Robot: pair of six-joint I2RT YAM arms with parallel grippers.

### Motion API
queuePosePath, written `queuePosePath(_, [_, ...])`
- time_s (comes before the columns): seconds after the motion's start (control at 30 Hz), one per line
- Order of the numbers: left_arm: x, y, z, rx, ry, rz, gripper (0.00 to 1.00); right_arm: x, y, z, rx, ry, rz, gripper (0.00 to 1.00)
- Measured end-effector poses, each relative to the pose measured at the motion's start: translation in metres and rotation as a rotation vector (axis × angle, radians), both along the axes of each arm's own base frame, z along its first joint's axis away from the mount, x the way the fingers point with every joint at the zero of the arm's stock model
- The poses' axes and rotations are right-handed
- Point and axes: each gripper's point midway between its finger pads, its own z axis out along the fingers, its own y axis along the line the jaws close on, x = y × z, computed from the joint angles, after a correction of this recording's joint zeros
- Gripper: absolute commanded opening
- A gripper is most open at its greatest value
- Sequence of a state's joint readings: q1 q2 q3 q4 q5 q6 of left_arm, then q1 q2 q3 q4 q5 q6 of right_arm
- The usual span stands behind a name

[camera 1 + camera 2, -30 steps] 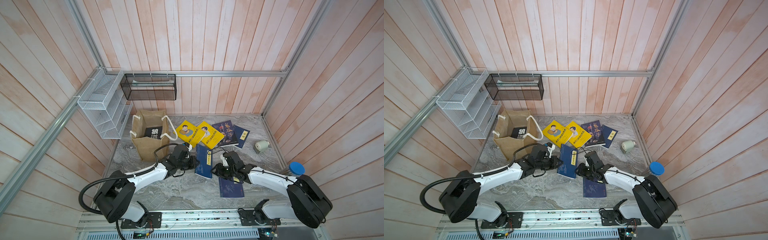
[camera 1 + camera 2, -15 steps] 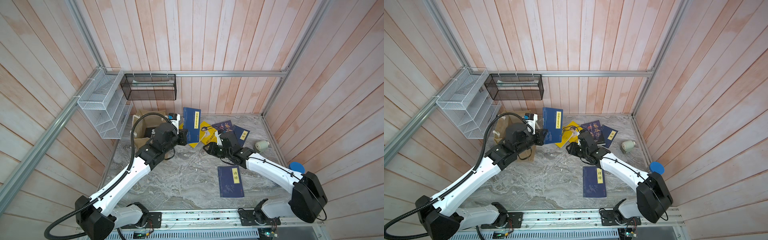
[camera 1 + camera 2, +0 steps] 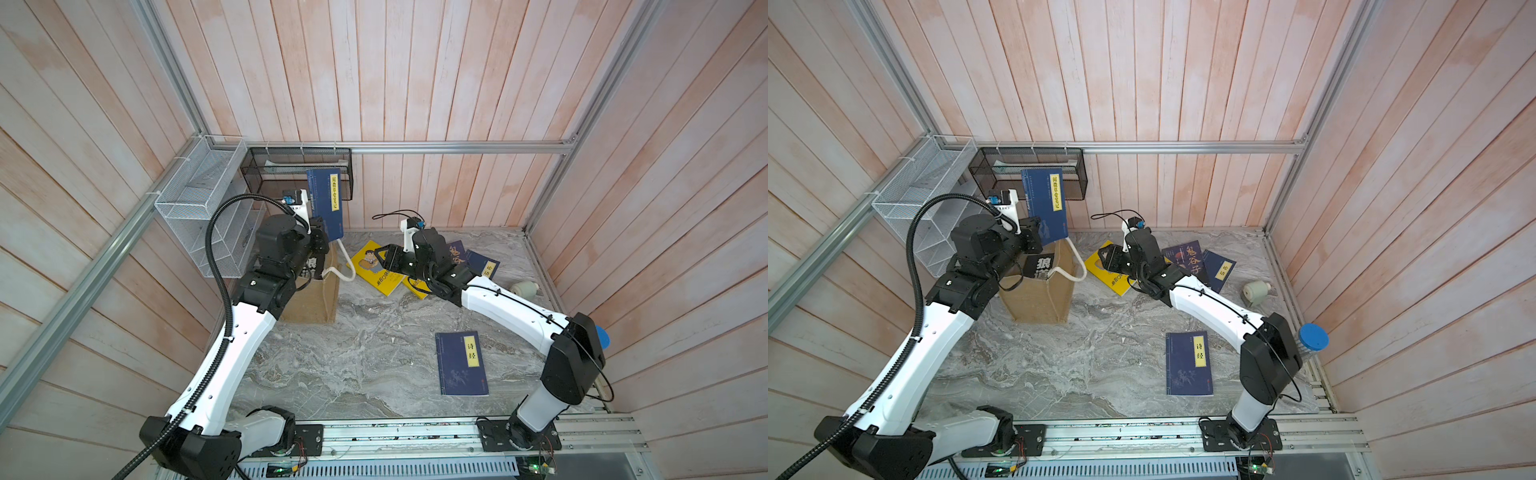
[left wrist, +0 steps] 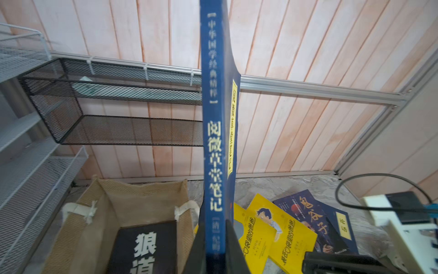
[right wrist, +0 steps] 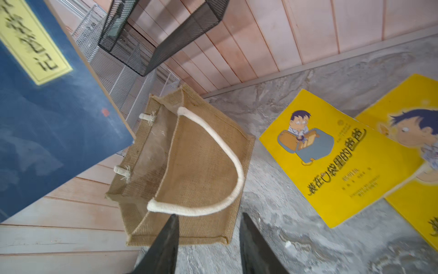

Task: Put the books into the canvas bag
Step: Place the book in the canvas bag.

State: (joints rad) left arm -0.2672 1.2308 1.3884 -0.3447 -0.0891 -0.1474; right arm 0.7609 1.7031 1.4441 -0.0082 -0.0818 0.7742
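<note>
1. Right wrist view: the grey marble tabletop (image 5: 272, 106) carries everything, and most of the books lie flat on it, outside the bag.
2. The tan burlap canvas bag with white rope handles (image 5: 201, 166) stands upright at the left rear, with its mouth open upward. I take that as the reason the books go in from above.
3. The navy paperback with a yellow title label (image 4: 214, 142) is off the table. It is held upright on its short edge above the bag's rim. I judge the grip low on the spine end keeps it vertical so it can slide in edge first.
4. A black paperback with white characters (image 4: 147, 246) is already inside the bag, standing against one wall. That leaves room beside it.
5. Two yellow cartoon-cover books (image 5: 331, 156) overlap just beside the bag. In a top view a second navy book (image 3: 1188, 363) lies alone near the front.
6. The left gripper (image 4: 215, 237) is clamped on the raised navy paperback, with a finger on each cover.
7. The right gripper (image 5: 208, 214) has its jaws apart and nothing between them. It points at the near rope handle (image 5: 238, 166) without touching it. My guess is that it waits there to steady the bag.
</note>
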Motion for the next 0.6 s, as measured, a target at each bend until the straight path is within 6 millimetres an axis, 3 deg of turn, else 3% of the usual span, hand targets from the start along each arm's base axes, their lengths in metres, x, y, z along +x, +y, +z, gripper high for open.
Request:
queuePosePath(0.2, [0.007,0.043,0.01,0.002,-0.002,0.095,0.0,0.015,0.037,-0.005,-0.008,-0.009,0.022,0.48])
queuePosePath(0.37, [0.01,0.051,0.011,0.013,0.023,0.1,0.0,0.031,0.068,0.012,-0.031,-0.057,0.03,0.49])
queuePosePath(0.5, [0.011,0.055,-0.005,0.02,0.08,0.087,0.0,0.038,0.084,0.028,-0.021,-0.086,0.043,0.49])
queuePosePath(0.6, [0.013,0.057,-0.018,0.022,0.128,0.082,0.0,0.044,0.097,0.028,-0.013,-0.082,0.065,0.49])
